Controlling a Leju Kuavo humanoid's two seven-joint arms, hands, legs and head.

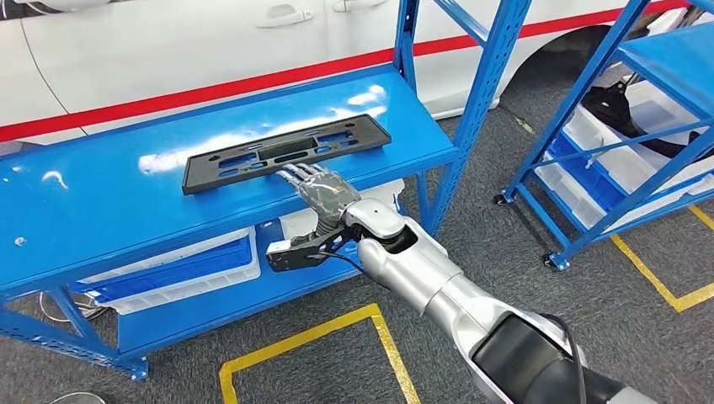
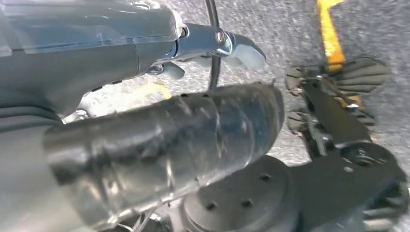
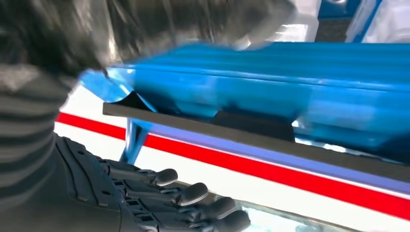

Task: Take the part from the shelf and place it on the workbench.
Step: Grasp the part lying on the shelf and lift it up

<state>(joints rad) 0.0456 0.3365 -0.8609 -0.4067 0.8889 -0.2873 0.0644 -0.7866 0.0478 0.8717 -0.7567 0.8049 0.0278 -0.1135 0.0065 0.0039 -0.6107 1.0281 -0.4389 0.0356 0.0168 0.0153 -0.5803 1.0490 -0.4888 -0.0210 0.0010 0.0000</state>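
- Your right arm (image 1: 455,295) enters from 5 o'clock, reaching toward 11 o'clock.
- Your right hand (image 1: 324,189) lies flat, fingers spread, holding nothing, fingertips at the part's near edge.
- The part (image 1: 286,153) lies flat on the blue shelf (image 1: 101,210), at 12 o'clock.
- Your left hand (image 2: 159,140) hangs over the floor; you cannot tell its grip.

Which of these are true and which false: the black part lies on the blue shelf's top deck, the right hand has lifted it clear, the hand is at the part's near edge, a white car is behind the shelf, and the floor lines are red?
1. The black plate-holder part lies flat on the blue shelf's top deck. True.
2. The right hand holds the part in the air. False: the part rests on the deck.
3. The right hand is at the part's near edge. True.
4. A white car with a red stripe stands behind the shelf. True.
5. The floor lines are red. False: they are yellow.
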